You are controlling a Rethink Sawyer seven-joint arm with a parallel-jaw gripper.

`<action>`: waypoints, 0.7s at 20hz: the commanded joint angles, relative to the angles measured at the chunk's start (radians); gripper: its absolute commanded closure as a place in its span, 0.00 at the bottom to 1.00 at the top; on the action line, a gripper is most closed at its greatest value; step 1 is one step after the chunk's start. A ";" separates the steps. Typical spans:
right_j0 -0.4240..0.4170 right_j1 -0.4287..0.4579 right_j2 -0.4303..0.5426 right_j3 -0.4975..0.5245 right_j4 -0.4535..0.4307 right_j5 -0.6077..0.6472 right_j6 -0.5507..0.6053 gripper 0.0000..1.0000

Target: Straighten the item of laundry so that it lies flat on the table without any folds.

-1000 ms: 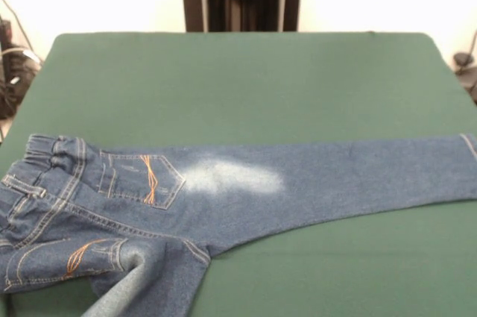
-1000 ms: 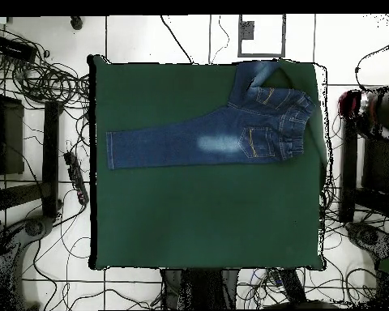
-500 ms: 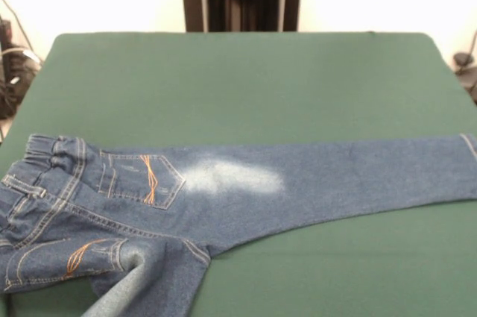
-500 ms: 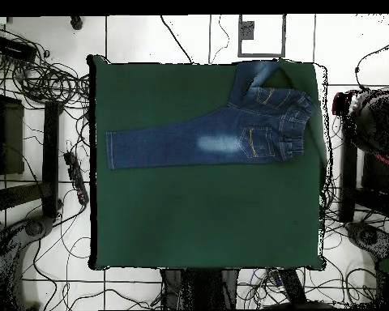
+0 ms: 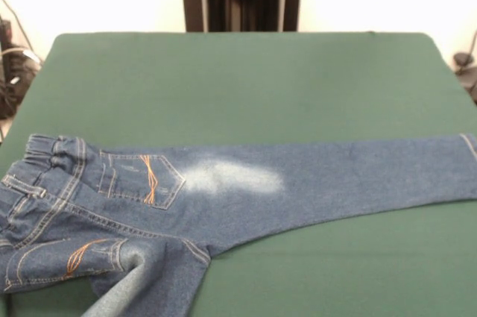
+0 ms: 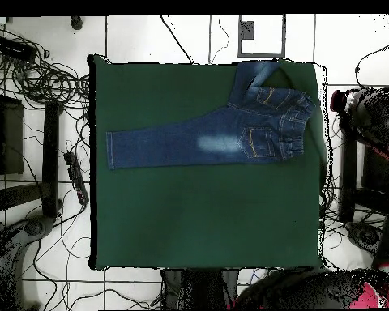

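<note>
The item of laundry, a small pair of blue jeans (image 5: 223, 190), lies on the green table (image 5: 238, 86). One leg stretches flat to the right edge and carries a pale faded patch. The other leg is folded over by the waistband at the near left and runs off the picture's bottom. From overhead the jeans (image 6: 206, 142) lie in the upper half of the table (image 6: 198, 219), straight leg pointing left and folded leg bunched at the top edge. The gripper shows only in the overhead view, at the right edge.
A red and black mass of the arm (image 6: 311, 290) shows past the table's bottom right corner in the overhead view. Cables (image 6: 44, 81) and a power strip (image 6: 74, 174) lie on the floor to the left.
The jeans have not moved. In the overhead view the red and black arm mass still shows at the right edge and now also at the bottom right corner.
</note>
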State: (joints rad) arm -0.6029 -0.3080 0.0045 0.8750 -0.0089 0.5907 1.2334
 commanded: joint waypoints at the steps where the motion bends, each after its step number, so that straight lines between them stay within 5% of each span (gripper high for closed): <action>1: 0.037 0.327 -0.014 -0.403 0.049 0.251 0.267 0.00; 6: 0.026 0.337 -0.017 -0.476 0.050 0.373 0.235 0.00; 14: 0.046 0.354 -0.016 -0.363 0.023 0.277 0.234 0.00</action>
State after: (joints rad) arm -0.6094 -0.0024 -0.0276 0.5014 0.0108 0.8103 1.2334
